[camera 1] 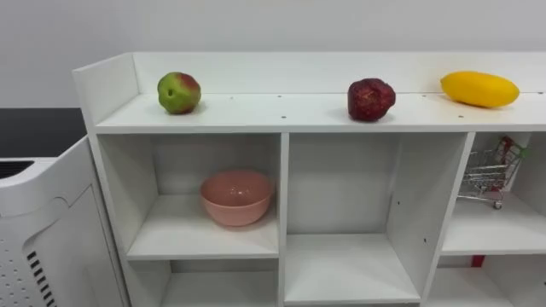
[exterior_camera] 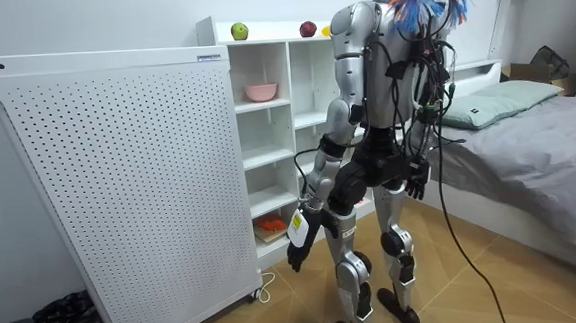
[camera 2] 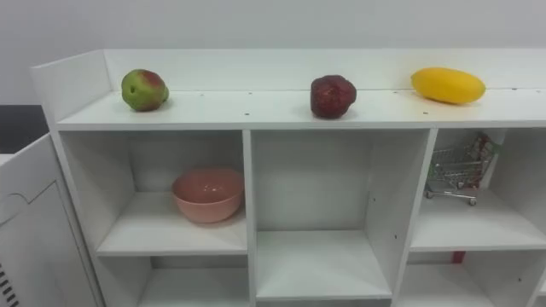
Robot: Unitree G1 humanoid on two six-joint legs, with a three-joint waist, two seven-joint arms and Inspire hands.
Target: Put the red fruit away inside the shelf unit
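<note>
On top of the white shelf unit (camera 1: 281, 111) lie three fruits: a green-and-red apple (camera 1: 179, 92) at the left, a dark red fruit (camera 1: 370, 99) in the middle and a yellow mango (camera 1: 479, 89) at the right. A pink bowl (camera 1: 237, 197) sits in the upper left compartment. In the room view I stand facing the shelves, arms hanging low. My left hand (exterior_camera: 300, 245) hangs by my thigh and my right hand (exterior_camera: 417, 182) hangs on the other side, both with relaxed fingers and holding nothing.
A small wire shopping cart (camera 1: 490, 173) stands in the upper right compartment. A white perforated panel (exterior_camera: 120, 192) stands left of the shelves. A bed (exterior_camera: 537, 136) lies at the room view's right. Something orange (exterior_camera: 270, 223) lies on a low shelf.
</note>
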